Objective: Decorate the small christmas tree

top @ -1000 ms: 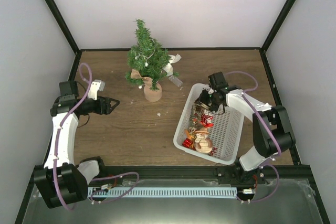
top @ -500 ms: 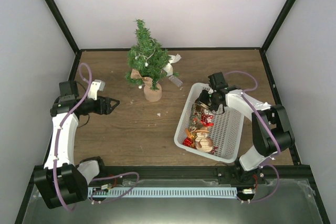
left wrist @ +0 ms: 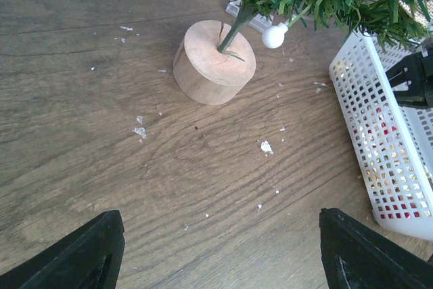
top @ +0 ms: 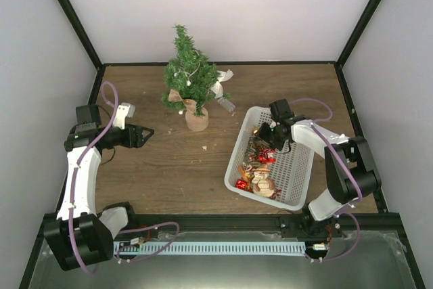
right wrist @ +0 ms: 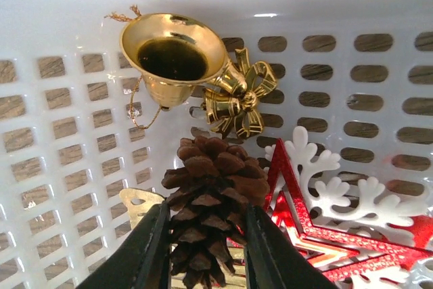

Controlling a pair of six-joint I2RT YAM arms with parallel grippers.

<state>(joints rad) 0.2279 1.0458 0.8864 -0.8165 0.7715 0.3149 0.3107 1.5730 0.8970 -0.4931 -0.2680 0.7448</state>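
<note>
The small christmas tree [top: 188, 76] stands at the back of the table on a round tan base [left wrist: 214, 61], with a white bead [left wrist: 274, 35] on a low branch. My left gripper [top: 143, 135] hovers open to the tree's left, nothing between its fingers [left wrist: 84, 258]. Over the white basket [top: 291, 174] at the right, my right gripper [top: 267, 133] is shut on a brown pine cone [right wrist: 211, 197], both fingers [right wrist: 150, 254] pressing its sides. A gold bell [right wrist: 174, 59] with a gold bow [right wrist: 240, 103] lies just beyond the cone.
In the basket lie a red star [right wrist: 308, 225], a white snowflake [right wrist: 338, 181] and more ornaments [top: 257, 177]. A white tag or ribbon [top: 223, 89] lies right of the tree. Black frame posts edge the table.
My right gripper has closed in on the pine cone and shifted slightly forward inside the basket. The left arm has not moved.
</note>
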